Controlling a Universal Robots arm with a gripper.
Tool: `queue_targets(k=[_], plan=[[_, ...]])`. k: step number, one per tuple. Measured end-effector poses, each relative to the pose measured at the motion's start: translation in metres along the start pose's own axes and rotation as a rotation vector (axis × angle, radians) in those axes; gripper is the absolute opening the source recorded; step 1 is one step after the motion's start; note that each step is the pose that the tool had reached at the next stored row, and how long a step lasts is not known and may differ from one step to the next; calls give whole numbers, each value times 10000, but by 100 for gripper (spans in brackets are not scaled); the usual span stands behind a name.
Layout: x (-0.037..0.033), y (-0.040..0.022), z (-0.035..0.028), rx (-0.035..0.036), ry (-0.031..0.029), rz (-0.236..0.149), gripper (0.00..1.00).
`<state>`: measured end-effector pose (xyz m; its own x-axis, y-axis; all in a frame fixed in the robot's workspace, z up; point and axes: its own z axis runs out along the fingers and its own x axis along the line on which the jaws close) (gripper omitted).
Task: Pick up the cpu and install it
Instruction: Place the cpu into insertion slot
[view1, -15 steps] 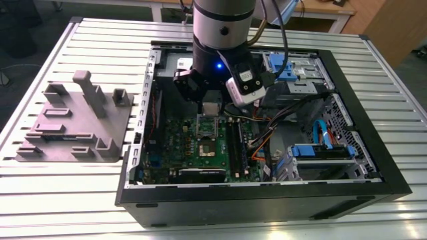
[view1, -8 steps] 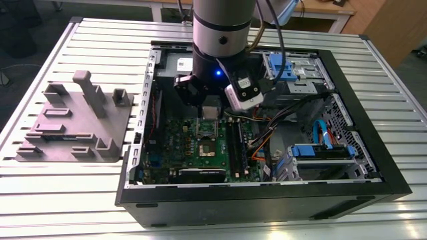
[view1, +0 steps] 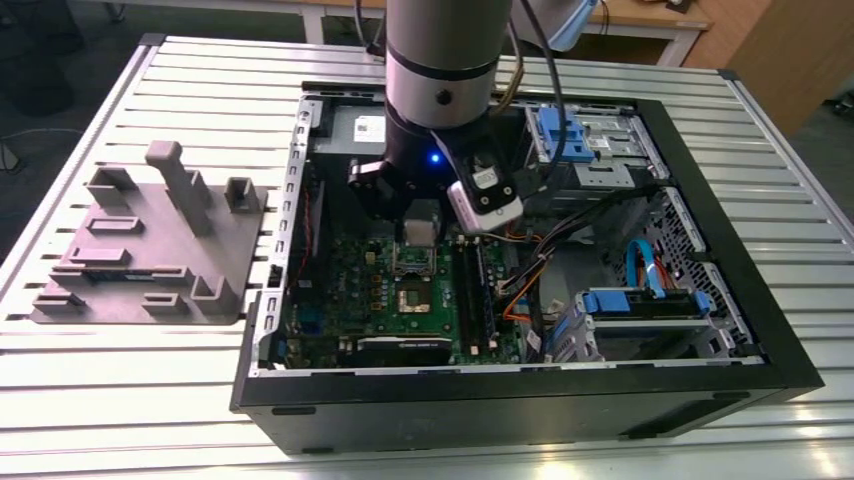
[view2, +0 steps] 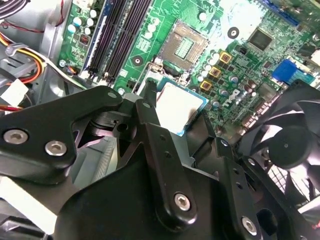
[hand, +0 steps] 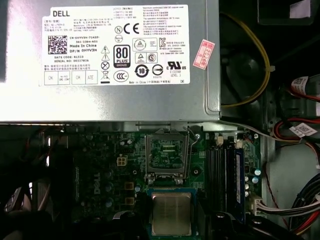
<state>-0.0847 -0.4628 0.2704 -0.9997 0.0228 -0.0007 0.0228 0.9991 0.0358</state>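
Observation:
The cpu (view2: 178, 102) is a flat square chip with a silver top and a blue-green rim, and my gripper (view2: 179, 110) is shut on it between its black fingers (view2: 150, 100). In the first wrist view the cpu (hand: 171, 212) hangs level just above the green motherboard (hand: 100, 175), beside the open socket (hand: 166, 155) and on the side away from the power supply. The socket's metal frame is lifted and its contact field (view2: 184, 47) is bare. In the exterior view my gripper (view1: 419, 235) reaches down into the open computer case (view1: 721, 250) over the socket (view1: 416, 265).
The grey labelled power supply (hand: 110, 60) borders the board past the socket. Memory slots (hand: 220, 170) and loose cables (hand: 295, 130) run alongside. A black fan (view2: 295, 145) stands close to the fingers. Drive cages with blue tabs (view1: 587, 140) sit inside; a grey fixture (view1: 147, 250) lies outside.

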Motion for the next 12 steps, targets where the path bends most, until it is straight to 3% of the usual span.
queue_targets(k=[5,12], plan=[[-1,-10,70,2,1,-1,47],[-2,-89,147,-3,3,-84,47]])
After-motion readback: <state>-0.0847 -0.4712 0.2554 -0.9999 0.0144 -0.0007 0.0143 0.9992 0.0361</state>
